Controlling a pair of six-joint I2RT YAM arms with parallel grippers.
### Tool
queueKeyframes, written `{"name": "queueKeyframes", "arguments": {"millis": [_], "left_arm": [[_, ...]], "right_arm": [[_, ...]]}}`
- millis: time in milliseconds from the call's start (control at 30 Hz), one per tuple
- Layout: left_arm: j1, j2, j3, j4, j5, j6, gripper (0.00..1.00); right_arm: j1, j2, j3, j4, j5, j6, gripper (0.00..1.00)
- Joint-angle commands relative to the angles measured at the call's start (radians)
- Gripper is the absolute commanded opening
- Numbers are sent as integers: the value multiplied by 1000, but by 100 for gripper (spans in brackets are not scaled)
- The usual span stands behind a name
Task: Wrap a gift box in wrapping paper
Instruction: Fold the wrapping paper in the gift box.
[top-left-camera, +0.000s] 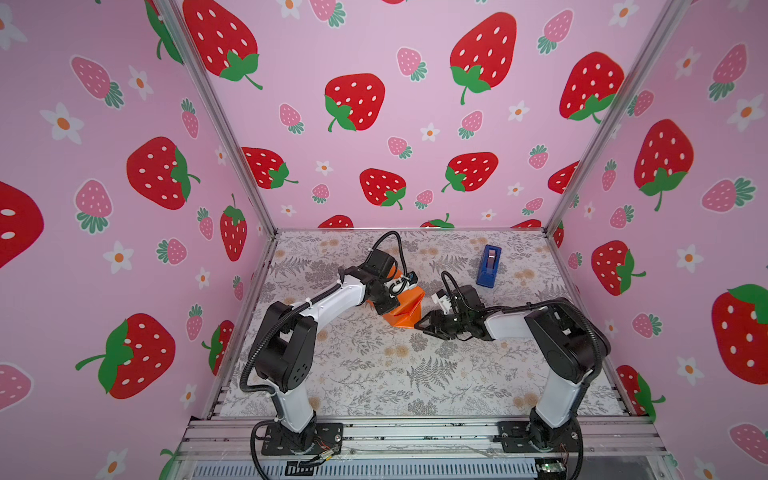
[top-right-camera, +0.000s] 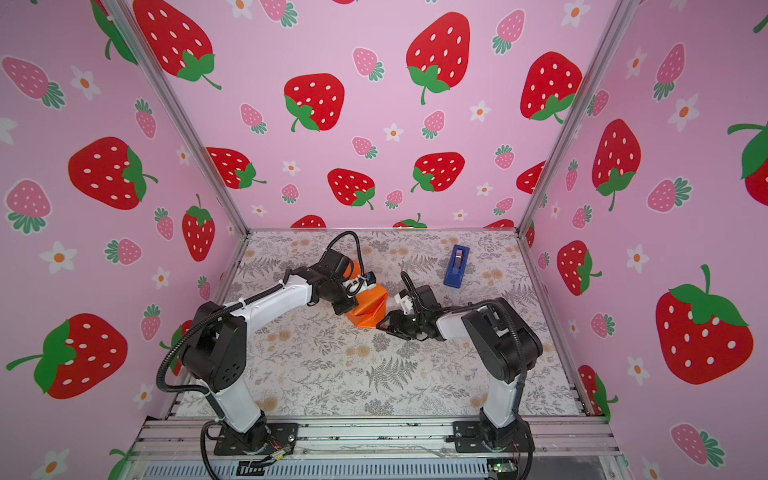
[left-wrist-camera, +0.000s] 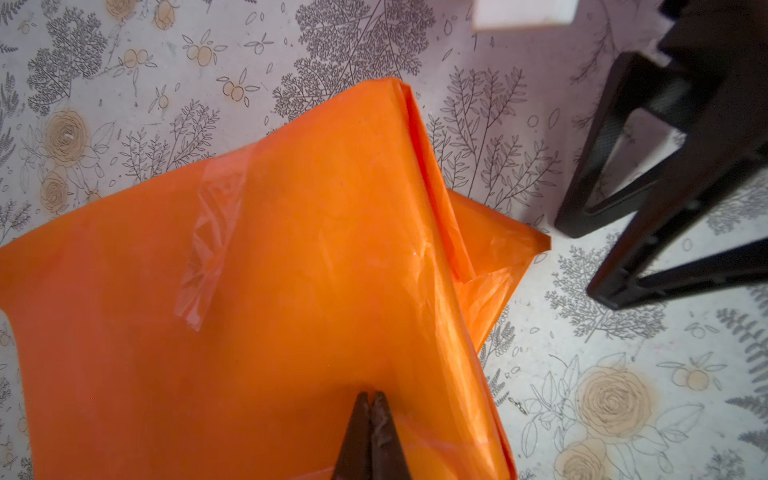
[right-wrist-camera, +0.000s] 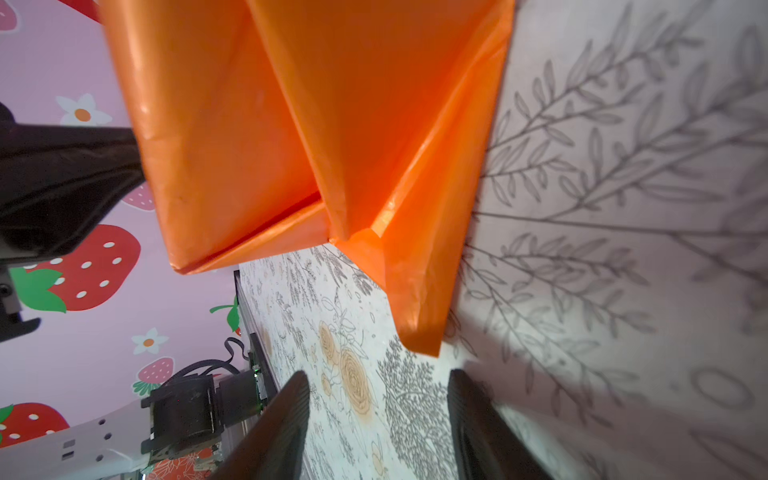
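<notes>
The wrapping paper (top-left-camera: 405, 309) (top-right-camera: 368, 309) is folded into an orange parcel at the middle of the table, and the gift box is hidden inside it. My left gripper (left-wrist-camera: 371, 395) (top-left-camera: 386, 308) is shut, its joined tips resting on the parcel's top face (left-wrist-camera: 311, 249). A strip of clear tape (left-wrist-camera: 212, 241) lies across a seam there. At the parcel's open end the paper (right-wrist-camera: 353, 104) is folded into a pointed flap (right-wrist-camera: 419, 332) that lies on the table. My right gripper (right-wrist-camera: 378, 378) (top-left-camera: 419, 326) is open just short of that tip, holding nothing.
A blue tape dispenser (top-left-camera: 489, 266) (top-right-camera: 456, 266) stands at the back right of the floral table (top-left-camera: 374, 374). Pink strawberry walls enclose three sides. Both arm bases sit on the metal rail (top-left-camera: 415, 432) at the front edge.
</notes>
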Motion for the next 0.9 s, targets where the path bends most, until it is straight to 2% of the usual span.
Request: {"name": "queueKeyframes", "arguments": {"millis": [0,200,333,400,533,600,633,867], "left_arm": [[-9,77,-38,-141,45,18,0],[-9,76,-34,-144,44,18,0],[-9,73,-37,-143,44,18,0],[-9,73,-37,-145,44,18,0],[-9,72,-37,-145,43,20,0],[-9,73,-36,-144,42,20,0],[-8,75,-34,-146,44,20,0],[-9,76,-29,-150,45,18,0]], "right_arm": [[0,64,4,68,-10,73,56],[0,70,-6,174,-20,133,57],[-3,52,-6,149,19,106,56],[-9,41,5,61,59,64,56],[1,22,90,-241,230,-97,53],[8,17,121,-335,302,-152,52],[11,19,129,-358,322,-169,48],[40,77,145,-314,229,-163,42]]}}
